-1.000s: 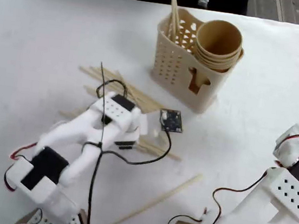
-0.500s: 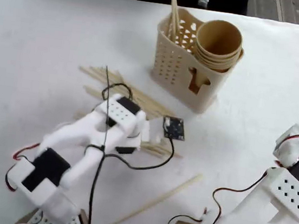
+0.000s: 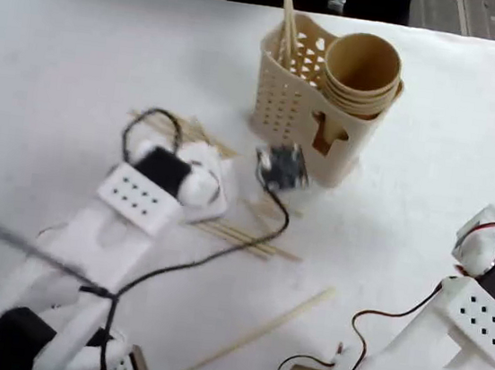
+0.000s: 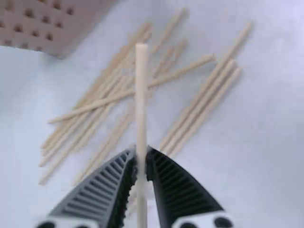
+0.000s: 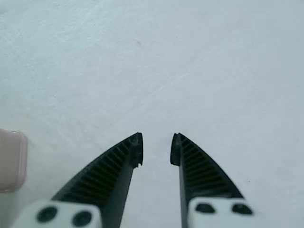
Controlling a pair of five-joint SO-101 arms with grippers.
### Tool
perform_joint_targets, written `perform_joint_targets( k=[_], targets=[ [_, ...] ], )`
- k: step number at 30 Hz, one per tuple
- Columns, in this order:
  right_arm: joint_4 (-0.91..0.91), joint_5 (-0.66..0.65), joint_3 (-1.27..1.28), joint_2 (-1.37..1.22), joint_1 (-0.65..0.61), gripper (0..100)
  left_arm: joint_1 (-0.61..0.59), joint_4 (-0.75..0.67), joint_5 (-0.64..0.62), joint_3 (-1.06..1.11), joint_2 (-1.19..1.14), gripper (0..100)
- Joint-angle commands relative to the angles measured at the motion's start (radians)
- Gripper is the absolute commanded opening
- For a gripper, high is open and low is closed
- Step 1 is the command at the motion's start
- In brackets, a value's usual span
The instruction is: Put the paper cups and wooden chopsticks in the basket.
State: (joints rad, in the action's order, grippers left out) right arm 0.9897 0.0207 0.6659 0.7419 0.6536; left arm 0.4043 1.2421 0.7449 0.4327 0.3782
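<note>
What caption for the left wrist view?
Left gripper shut on one chopstick over the loose chopsticks beside the basket.

basket (image 3: pixel 306 111) at rear centre of table (image 3: pixel 84 48). cups (image 3: pixel 363 68) nested in its right side, sticks (image 3: pixel 288 27) upright in its left side. pile (image 4: pixel 109 97) on table front-left of basket, under left arm. left gripper (image 4: pixel 141 159) above pile, held stick (image 4: pixel 141 85) clamped between its jaws. lone stick (image 3: pixel 256 332) further front, between arms. right gripper (image 5: pixel 156 149) over bare table, front right.
</note>
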Motion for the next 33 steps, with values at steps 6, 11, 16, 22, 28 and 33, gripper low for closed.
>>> perform_joint_targets(
  k=[6, 11, 16, 22, 28, 33],
  targets=[
    [-0.016, -0.009, -0.005, 0.013, -0.001, 10.8, -0.044, -0.017, -0.18, -0.442, 0.054, 2],
    [-0.016, -0.009, -0.005, 0.013, -0.004, 10.6, -0.042, -0.218, -0.273, -0.592, 0.016, 2],
    [-0.016, -0.009, -0.005, 0.013, -0.005, 10.5, -0.044, -0.379, -0.396, -0.736, -0.133, 2],
    [-0.016, -0.008, -0.005, 0.013, -0.007, 10.5, -0.044, -0.466, -0.543, -1.031, -0.335, 2],
    [-0.016, -0.005, -0.005, 0.013, -0.008, 10.5, -0.044, -0.528, -0.66, -1.318, -0.568, 2],
    [-0.016, -0.005, -0.005, 0.013, -0.008, 10.5, -0.044, -0.519, -0.723, -1.494, -0.739, 2]
  ],
)
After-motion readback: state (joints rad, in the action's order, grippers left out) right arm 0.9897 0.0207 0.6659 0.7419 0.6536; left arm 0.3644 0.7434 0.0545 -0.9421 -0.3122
